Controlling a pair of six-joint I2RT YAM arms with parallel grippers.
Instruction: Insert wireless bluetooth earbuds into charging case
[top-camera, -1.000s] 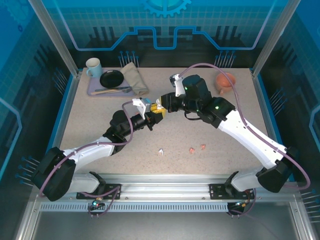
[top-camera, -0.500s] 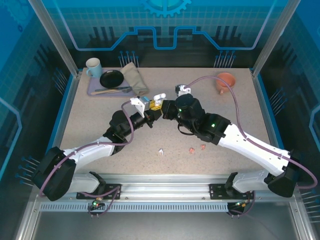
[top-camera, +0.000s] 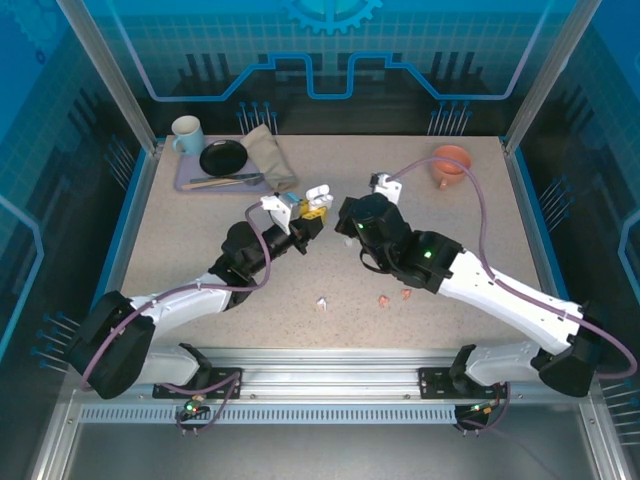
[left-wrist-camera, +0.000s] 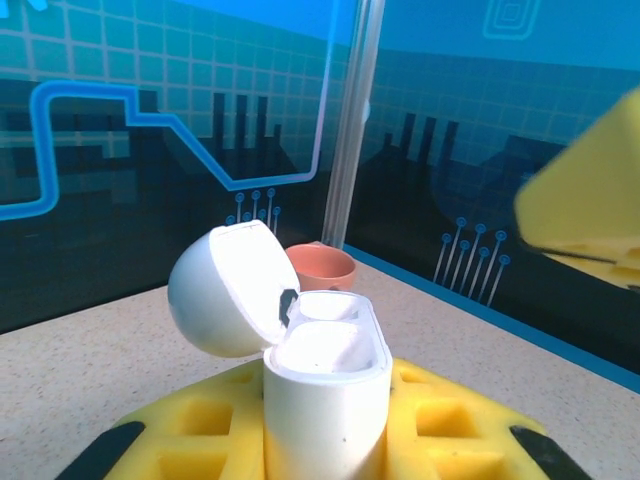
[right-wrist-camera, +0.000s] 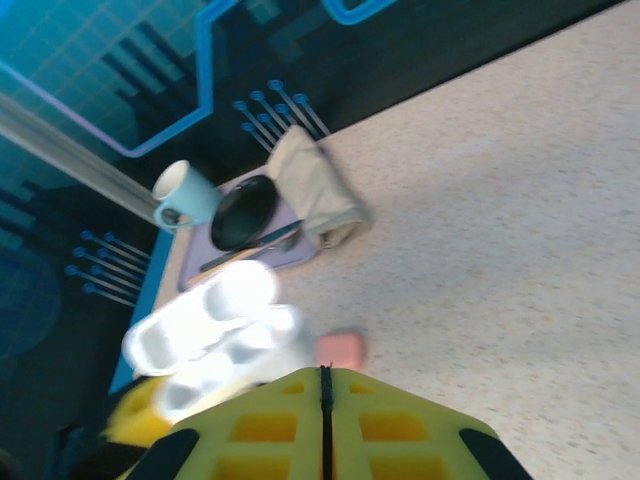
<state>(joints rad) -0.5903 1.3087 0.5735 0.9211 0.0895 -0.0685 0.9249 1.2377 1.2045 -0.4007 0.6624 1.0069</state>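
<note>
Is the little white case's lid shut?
No, the white case stands with its lid flipped open, showing the hollow inside.

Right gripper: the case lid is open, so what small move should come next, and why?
Probably bring the right gripper down toward the pink earbuds lying loose on the table. The left gripper holds the case open, and the right one is shut; whether it holds anything, I cannot tell.

The top camera looks down from high behind the near edge over the whole bench (top-camera: 170, 230); both wrist cameras look closely, from opposite sides, at the open white case (left-wrist-camera: 325, 400) that all three views share.
</note>
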